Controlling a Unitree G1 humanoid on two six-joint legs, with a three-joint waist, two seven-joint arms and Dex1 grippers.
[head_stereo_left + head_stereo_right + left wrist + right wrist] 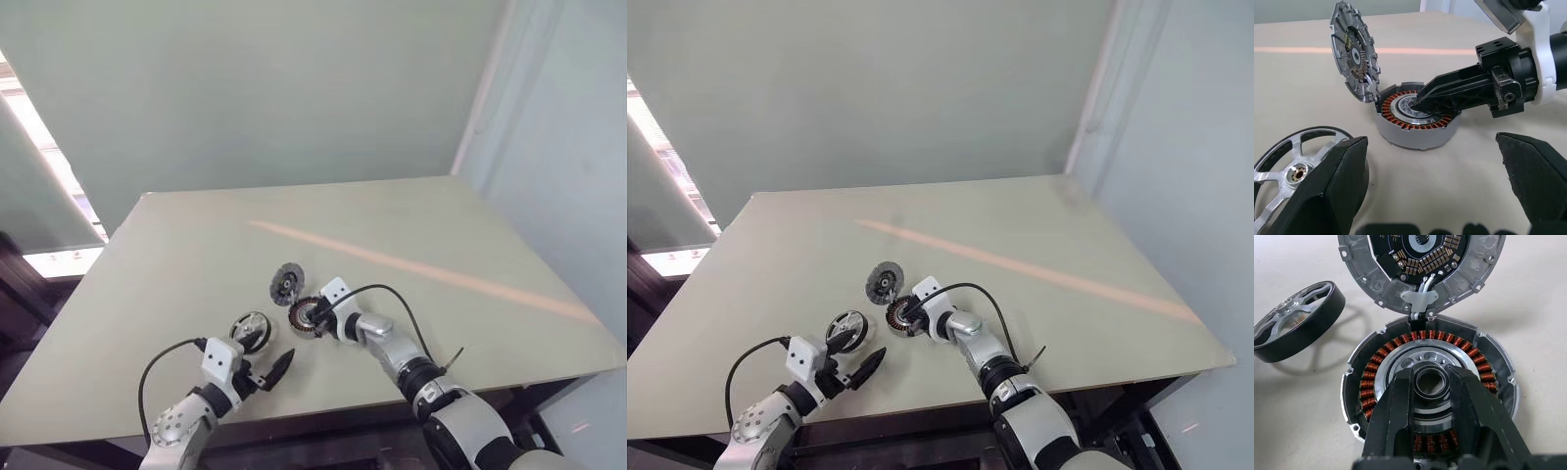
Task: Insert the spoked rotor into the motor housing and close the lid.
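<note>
The motor housing, a short round part with a ring of copper windings, sits on the table. Its lid stands open at the housing's far edge, its inner face carrying small circuit parts. My right gripper reaches into the housing, its two fingers shut around the dark central hub. To the left of the housing, the spoked rotor stands tilted on the table, also seen beside my left finger. My left gripper hovers just in front of the rotor, open and holding nothing.
The beige table runs wide to the right and back, with an orange streak of light across it. Its front edge lies close under both arms. A black cable loops over the right wrist.
</note>
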